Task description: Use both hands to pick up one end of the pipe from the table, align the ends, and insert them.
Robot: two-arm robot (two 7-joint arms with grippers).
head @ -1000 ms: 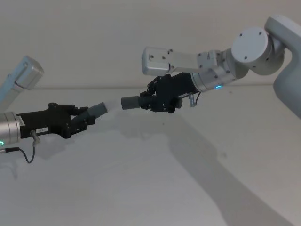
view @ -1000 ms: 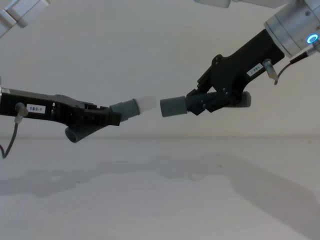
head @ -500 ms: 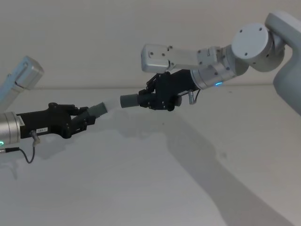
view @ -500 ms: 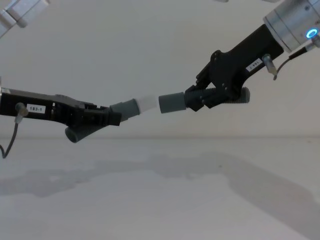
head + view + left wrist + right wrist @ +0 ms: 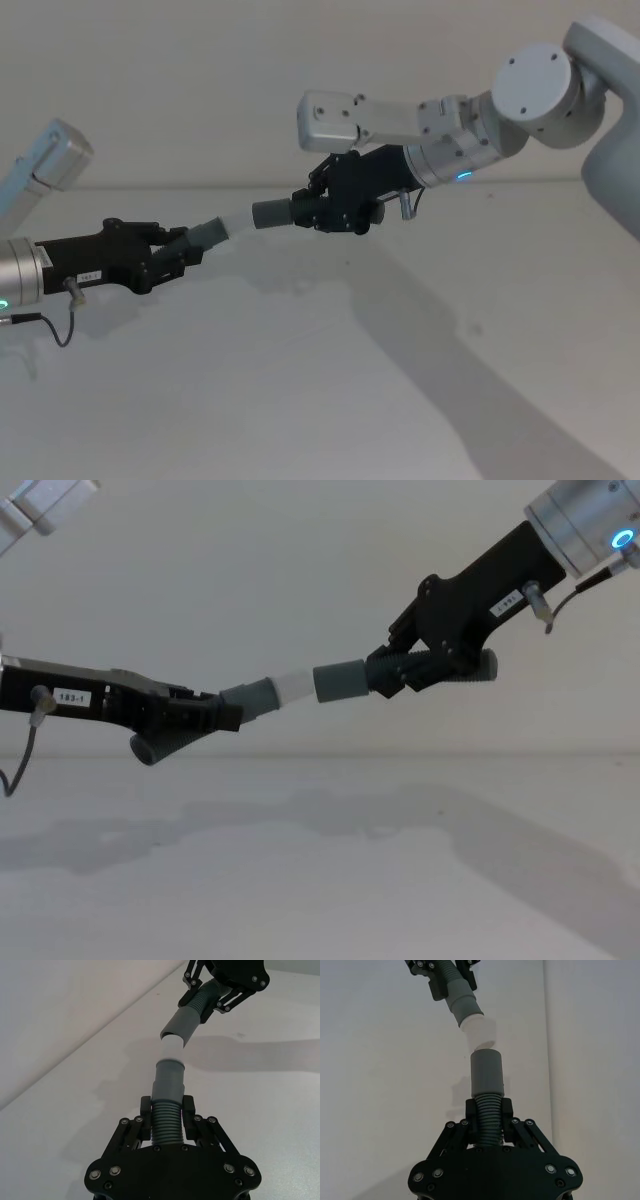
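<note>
Pipe [image 5: 169, 1080], in two short dark grey pieces, is held in the air above a plain white table [image 5: 300, 400] by two black robot claws.

The left claw [image 5: 222, 718] reaches in from the left. Its two fingers are clamped on the ribbed part of the first piece [image 5: 250, 697]. This piece juts out past the fingertips, slanting slightly upward, and ends in a narrower white tip [image 5: 292, 685]. A short dark stub of the same piece sticks out behind and below the fingers.

The right claw [image 5: 388, 670] comes in from the upper right, slanting downward. Its fingers are closed tight on the ribbed part of the second piece [image 5: 375, 672]. The wide grey sleeve end [image 5: 338, 681] of this piece points out beyond the fingertips, towards the left claw.

Midway between the two claws, the white tip meets the open mouth of the sleeve end. The tip's front edge sits at the mouth or just inside it; how deep cannot be told. Much of the white tip is in plain sight. The two pieces meet at a slight angle, not in one straight line.
</note>
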